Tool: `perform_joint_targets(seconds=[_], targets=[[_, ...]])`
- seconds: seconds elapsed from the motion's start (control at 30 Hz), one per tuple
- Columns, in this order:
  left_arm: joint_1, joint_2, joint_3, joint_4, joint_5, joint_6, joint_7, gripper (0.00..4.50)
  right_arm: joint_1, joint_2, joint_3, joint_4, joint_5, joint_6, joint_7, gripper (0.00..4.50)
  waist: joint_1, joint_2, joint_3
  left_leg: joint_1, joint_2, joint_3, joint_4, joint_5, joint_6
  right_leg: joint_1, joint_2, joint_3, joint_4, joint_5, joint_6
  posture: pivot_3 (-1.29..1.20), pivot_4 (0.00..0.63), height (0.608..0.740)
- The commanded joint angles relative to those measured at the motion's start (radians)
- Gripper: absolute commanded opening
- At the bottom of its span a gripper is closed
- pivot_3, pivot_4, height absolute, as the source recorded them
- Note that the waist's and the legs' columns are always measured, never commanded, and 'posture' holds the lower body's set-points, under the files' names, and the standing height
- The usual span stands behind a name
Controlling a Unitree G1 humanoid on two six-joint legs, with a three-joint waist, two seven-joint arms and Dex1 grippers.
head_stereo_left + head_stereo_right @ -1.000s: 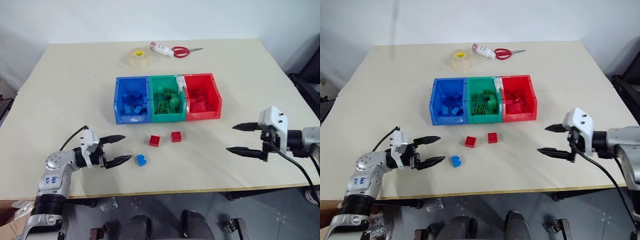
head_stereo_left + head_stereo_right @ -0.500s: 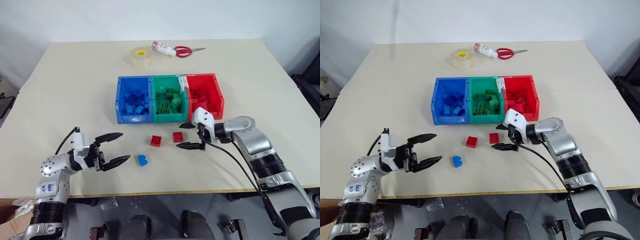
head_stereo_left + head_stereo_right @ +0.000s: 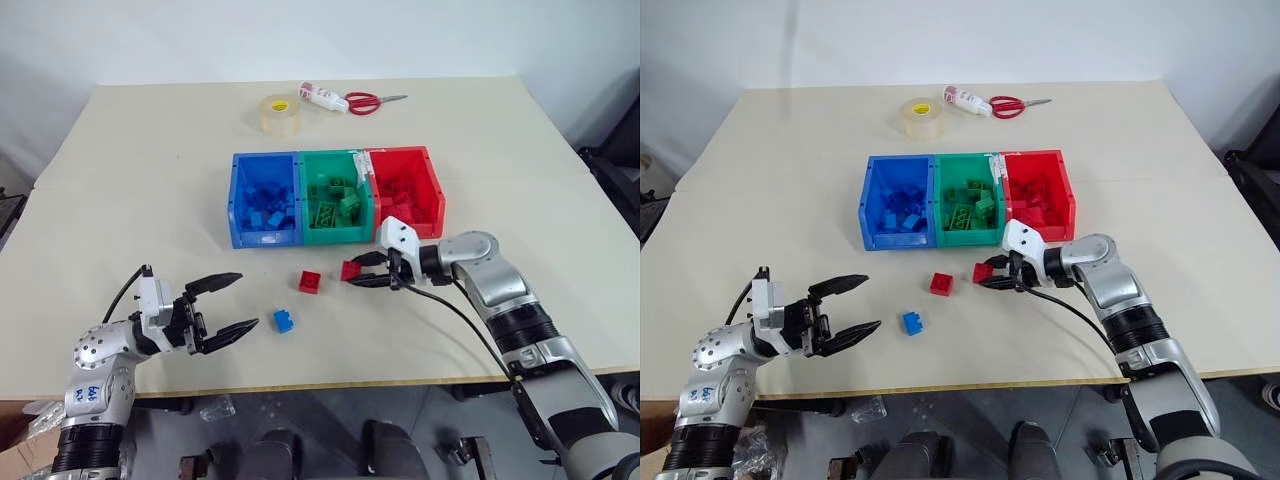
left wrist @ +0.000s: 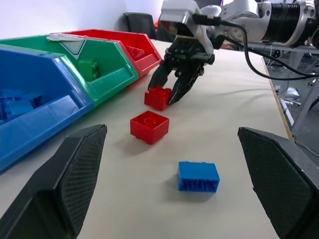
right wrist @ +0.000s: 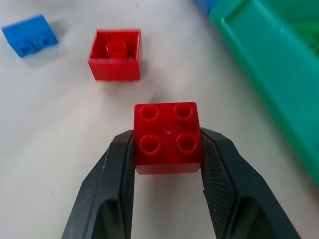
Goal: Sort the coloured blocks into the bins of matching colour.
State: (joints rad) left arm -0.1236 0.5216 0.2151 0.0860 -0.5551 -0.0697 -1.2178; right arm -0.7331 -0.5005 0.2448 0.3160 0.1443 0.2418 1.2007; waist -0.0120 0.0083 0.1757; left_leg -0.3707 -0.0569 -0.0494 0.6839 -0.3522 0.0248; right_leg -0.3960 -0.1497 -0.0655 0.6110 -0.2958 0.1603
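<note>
Between right gripper (image 5: 167,149) jaws, newly clamped, red block (image 5: 168,137).

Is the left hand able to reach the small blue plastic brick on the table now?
Probably yes: the open left hand faces the small blue plastic brick over bare table, nothing between.

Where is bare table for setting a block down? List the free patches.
Free: the table left of the blue bin, and right of the red bin. Crowded: in front of the bins, around the red block, blue block and right tool.
</note>
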Motion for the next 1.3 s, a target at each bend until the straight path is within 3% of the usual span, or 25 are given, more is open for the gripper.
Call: perform_joint_targets(seconds=[0.03,0.23,0.4,0.53,0.67,0.7,0.77,0.97,1.13,1.3], targets=[[-0.031,-0.005,-0.004,0.006,-0.018,-0.002,-0.013,4.50,0.005,-0.025,-0.079,-0.128,0.059,0.060,-0.029,1.44,0.001,0.000,0.000,0.000,0.000,0.000,0.000,0.000,0.000,0.000,0.000,0.000,0.000,0.000,0.000,0.00,0.150,0.740],[-0.071,-0.010,-0.014,0.045,-0.012,0.000,-0.033,4.50,-0.095,-0.087,-0.188,-0.108,0.070,0.079,-0.105,1.44,0.001,0.000,0.000,0.000,0.000,0.001,0.000,0.000,0.000,0.000,0.000,0.000,0.000,0.000,0.000,0.00,0.150,0.740],[-0.111,-0.021,-0.032,0.090,0.000,-0.013,-0.045,4.50,-0.267,-0.098,-0.191,0.218,-0.031,-0.082,-0.190,1.44,-0.009,0.000,0.000,0.000,0.000,0.001,0.000,0.000,0.000,0.000,0.000,0.000,0.000,0.000,0.000,0.00,0.150,0.740],[-0.142,-0.034,-0.044,0.117,0.010,-0.024,-0.050,4.50,-0.387,-0.069,-0.170,0.482,-0.104,-0.194,-0.265,2.89,-0.019,0.000,0.000,0.000,-0.001,0.001,-0.001,0.000,0.000,0.000,0.000,0.001,0.000,0.000,0.000,0.00,0.150,0.740],[-0.150,-0.037,-0.044,0.127,0.013,-0.028,-0.055,4.50,-0.429,-0.056,-0.176,0.561,-0.120,-0.257,-0.250,4.21,-0.027,0.000,0.000,0.000,0.000,0.001,-0.003,0.000,0.000,-0.002,0.000,0.000,0.000,0.000,0.000,0.00,0.150,0.740],[-0.150,-0.036,-0.044,0.128,0.013,-0.029,-0.056,4.50,-0.433,-0.056,-0.178,0.564,-0.121,-0.265,-0.245,4.48,-0.029,0.000,0.000,0.000,0.000,0.001,-0.003,0.000,0.000,-0.002,0.000,0.000,0.000,0.000,0.000,0.00,0.150,0.740],[-0.151,-0.035,-0.044,0.130,0.013,-0.030,-0.060,4.50,-0.428,-0.063,-0.181,0.550,-0.118,-0.274,-0.224,4.48,-0.033,0.000,0.000,0.000,0.000,0.001,-0.003,0.000,0.000,-0.002,0.000,0.000,0.000,0.000,0.000,0.00,0.150,0.740],[-0.163,-0.036,-0.050,0.145,0.014,-0.028,-0.072,4.50,-0.327,-0.105,-0.197,0.374,-0.061,-0.213,-0.098,4.48,-0.030,0.000,0.000,0.000,0.000,0.001,-0.002,0.000,0.000,-0.002,0.000,0.000,0.001,0.000,0.000,0.00,0.150,0.740],[-0.184,-0.038,-0.062,0.174,0.016,-0.030,-0.093,4.50,-0.075,-0.216,-0.240,-0.001,0.098,-0.016,0.066,4.48,-0.008,0.000,0.000,-0.001,-0.001,-0.002,0.000,0.000,0.000,0.000,-0.001,-0.002,0.000,0.000,0.000,0.00,0.150,0.740],[-0.198,-0.035,-0.063,0.205,0.019,-0.037,-0.112,4.50,0.268,-0.417,-0.399,-0.294,0.214,0.136,0.117,4.48,0.014,0.000,0.000,-0.002,0.000,-0.001,0.001,0.000,0.000,0.000,-0.001,-0.002,-0.001,0.000,0.000,0.00,0.150,0.740]])
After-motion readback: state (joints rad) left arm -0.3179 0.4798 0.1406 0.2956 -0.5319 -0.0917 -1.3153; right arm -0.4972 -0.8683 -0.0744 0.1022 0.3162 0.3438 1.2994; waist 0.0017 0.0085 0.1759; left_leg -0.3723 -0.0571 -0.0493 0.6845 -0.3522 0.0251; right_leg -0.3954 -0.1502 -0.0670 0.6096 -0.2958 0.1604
